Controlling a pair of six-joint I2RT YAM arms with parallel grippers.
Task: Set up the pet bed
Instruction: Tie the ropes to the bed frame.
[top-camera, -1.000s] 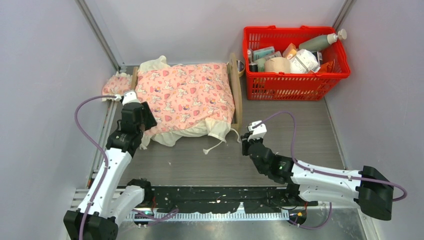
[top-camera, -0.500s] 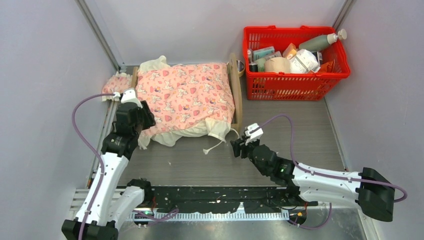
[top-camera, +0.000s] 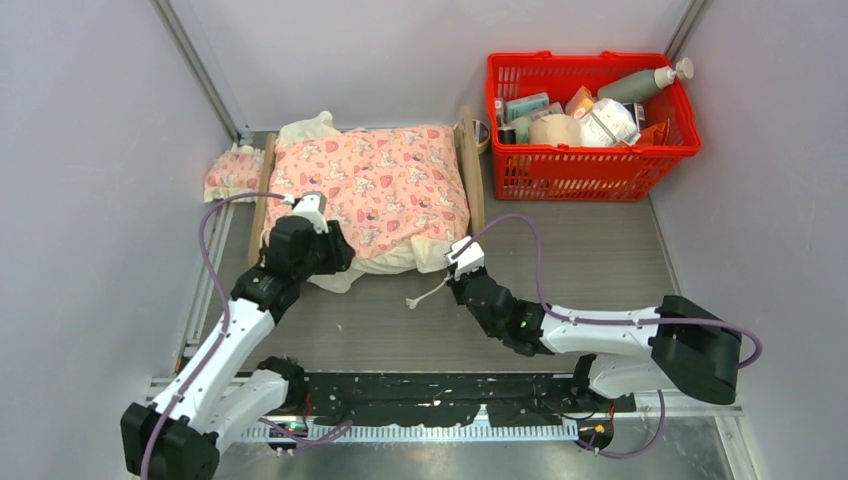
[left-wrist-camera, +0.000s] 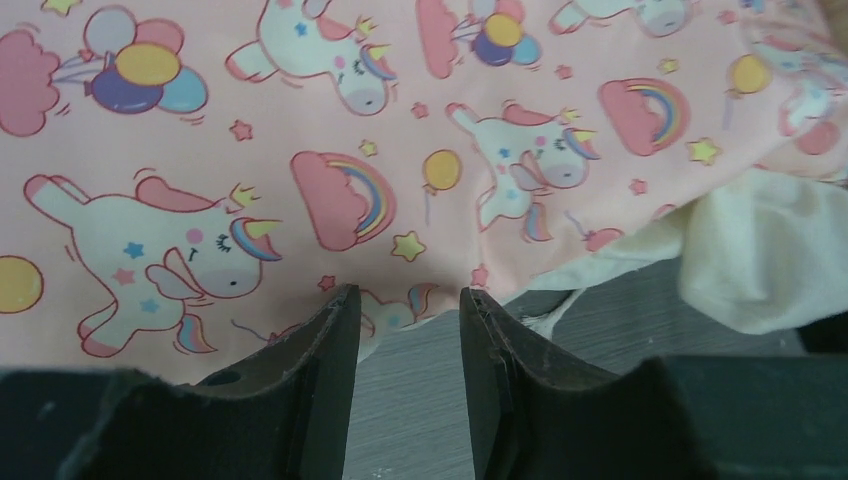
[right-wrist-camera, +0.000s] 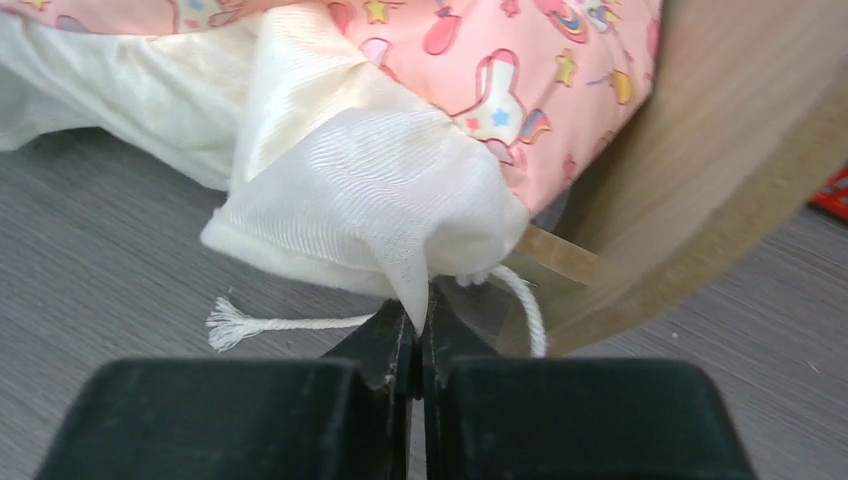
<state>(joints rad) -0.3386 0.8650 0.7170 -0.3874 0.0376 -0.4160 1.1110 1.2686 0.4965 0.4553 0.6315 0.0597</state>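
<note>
The pet bed (top-camera: 476, 190) stands at the back of the table, and only its plywood side rails show. A pink unicorn blanket (top-camera: 370, 190) with a cream frill covers it and hides the mattress. My left gripper (top-camera: 335, 255) is at the blanket's near left hem. In the left wrist view it (left-wrist-camera: 405, 300) is open, the hem just past its fingertips, nothing between them. My right gripper (top-camera: 452, 272) is at the near right corner. In the right wrist view it (right-wrist-camera: 418, 310) is shut on the cream frill (right-wrist-camera: 400, 200), beside the wooden rail (right-wrist-camera: 700, 150).
A small pink frilled pillow (top-camera: 232, 172) lies left of the bed against the wall. A red basket (top-camera: 590, 160) full of bottles and packets stands at the back right. A white cord (right-wrist-camera: 270, 323) trails from the blanket corner onto the grey table.
The left arm swung right from the bed's left side to the blanket's near hem. The right arm moved left to the blanket corner and closed on the frill.
</note>
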